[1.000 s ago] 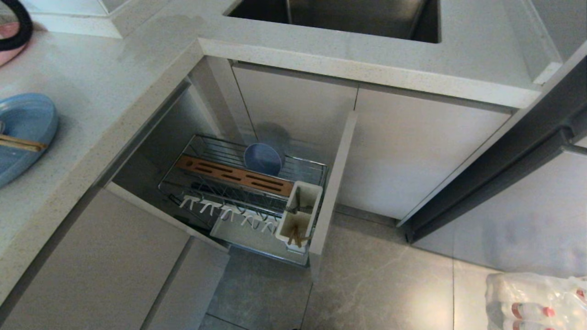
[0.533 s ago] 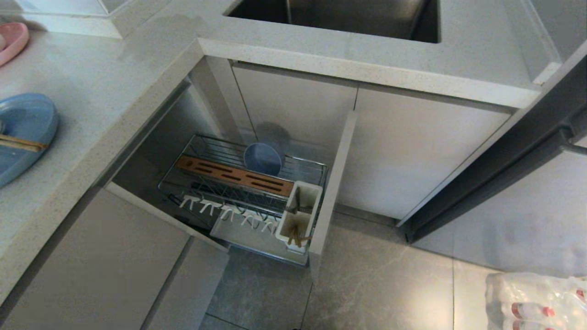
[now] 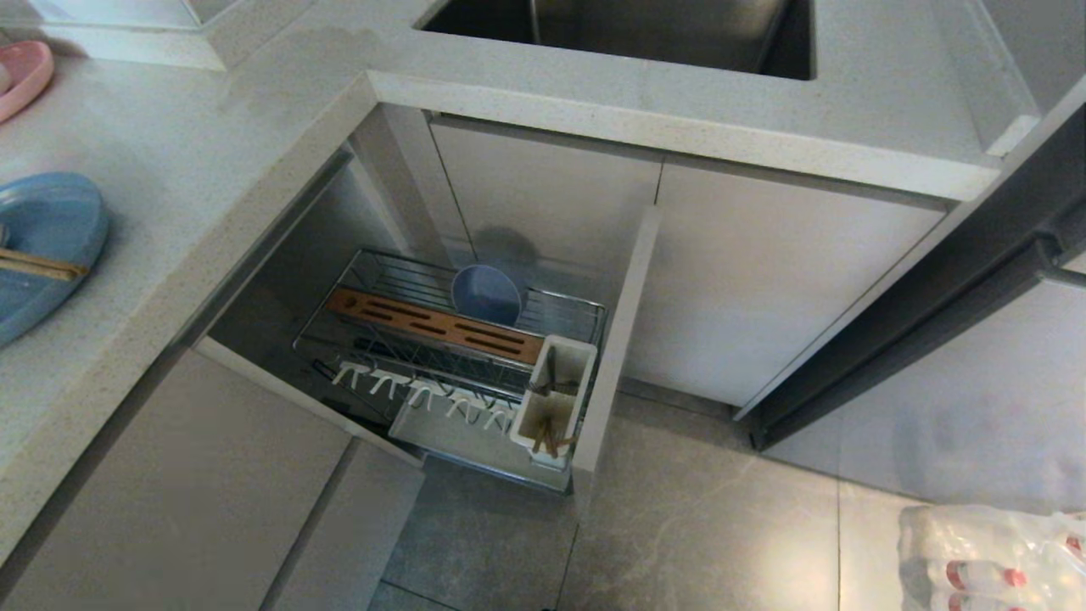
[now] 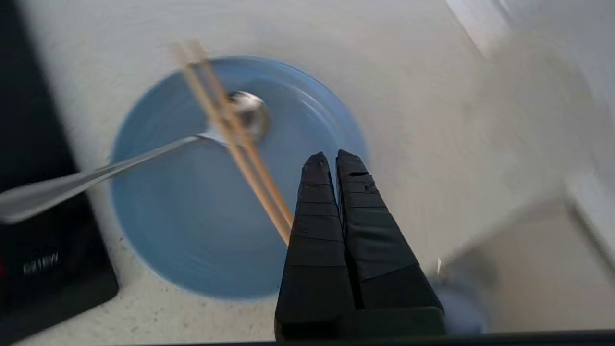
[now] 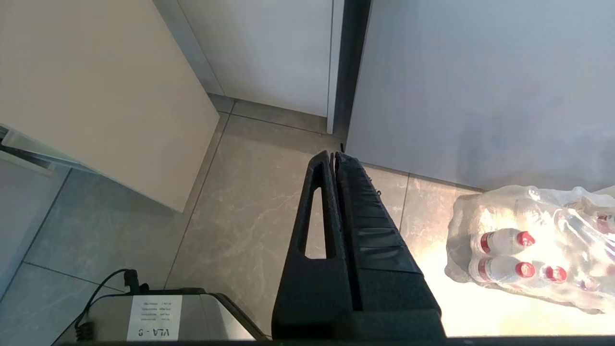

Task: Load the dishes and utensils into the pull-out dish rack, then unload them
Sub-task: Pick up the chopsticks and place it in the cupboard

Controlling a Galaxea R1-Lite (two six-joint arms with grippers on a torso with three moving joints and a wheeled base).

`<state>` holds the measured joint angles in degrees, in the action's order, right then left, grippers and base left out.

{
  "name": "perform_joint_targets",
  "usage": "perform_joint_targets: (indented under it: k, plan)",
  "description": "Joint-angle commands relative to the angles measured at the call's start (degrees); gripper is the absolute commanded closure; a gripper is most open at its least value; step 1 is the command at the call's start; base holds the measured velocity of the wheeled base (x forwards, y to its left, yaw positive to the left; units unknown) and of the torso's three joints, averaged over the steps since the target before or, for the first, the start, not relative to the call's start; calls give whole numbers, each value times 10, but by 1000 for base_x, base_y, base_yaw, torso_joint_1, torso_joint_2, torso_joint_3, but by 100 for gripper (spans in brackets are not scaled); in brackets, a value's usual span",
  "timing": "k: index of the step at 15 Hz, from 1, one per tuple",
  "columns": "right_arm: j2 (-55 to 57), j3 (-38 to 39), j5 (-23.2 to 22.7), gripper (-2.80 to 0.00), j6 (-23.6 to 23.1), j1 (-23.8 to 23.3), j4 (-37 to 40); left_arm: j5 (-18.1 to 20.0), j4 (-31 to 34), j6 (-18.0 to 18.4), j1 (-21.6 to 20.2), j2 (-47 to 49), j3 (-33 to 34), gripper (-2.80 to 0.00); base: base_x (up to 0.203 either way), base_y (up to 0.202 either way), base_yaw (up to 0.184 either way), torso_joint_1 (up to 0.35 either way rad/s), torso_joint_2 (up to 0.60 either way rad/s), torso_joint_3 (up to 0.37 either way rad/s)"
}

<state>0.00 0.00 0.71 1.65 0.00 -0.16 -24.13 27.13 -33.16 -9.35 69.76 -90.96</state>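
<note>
Across the upper left of the head view runs the speckled pale stone tabletop, and below it at centre the chrome wire pull-out dish rack stands drawn out over the grey floor, so it can be reached from above. At the rack's back the small deep light-blue bowl stands on edge against the wires, probably to drain. At far left of that view the wide shallow light-blue plate lies flat on the tabletop, serving as a tray: the thin light-brown wooden chopsticks lie across the long-handled shiny silver spoon. More chopsticks stand in the rack's white cup. Over the plate's edge hovers the left hand, fingers pressed together and empty. The right hand, also pressed together, hangs over the floor.
</note>
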Motion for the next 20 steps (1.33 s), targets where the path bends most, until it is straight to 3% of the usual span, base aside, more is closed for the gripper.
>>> perform_joint_targets:
  k: [1, 5, 7, 8, 11, 17, 18, 20]
  plan:
    - [1, 0, 0, 0, 0, 0, 0, -2, 4, -27, -30, 22, -8, 0, 0, 0, 0, 0, 0, 0]
    - [1, 0, 0, 0, 0, 0, 0, -2, 6, -45, -60, 84, -33, 0, 0, 0, 0, 0, 0, 0]
    - [1, 0, 0, 0, 0, 0, 0, 8, 8, -92, -70, 102, -23, 0, 0, 0, 0, 0, 0, 0]
    - [1, 0, 0, 0, 0, 0, 0, 30, 10, -118, -71, 105, -19, 0, 0, 0, 0, 0, 0, 0]
    - [1, 0, 0, 0, 0, 0, 0, 54, 51, -156, -78, 103, -22, 0, 0, 0, 0, 0, 0, 0]
    - [1, 0, 0, 0, 0, 0, 0, 67, 80, -163, -75, 99, -10, 0, 0, 0, 0, 0, 0, 0]
    - [1, 0, 0, 0, 0, 0, 0, 78, 80, -164, -75, 99, -10, -280, 0, 0, 0, 0, 0, 0]
    - [1, 0, 0, 0, 0, 0, 0, 95, 79, -167, -75, 102, -10, -280, 0, 0, 0, 0, 0, 0]
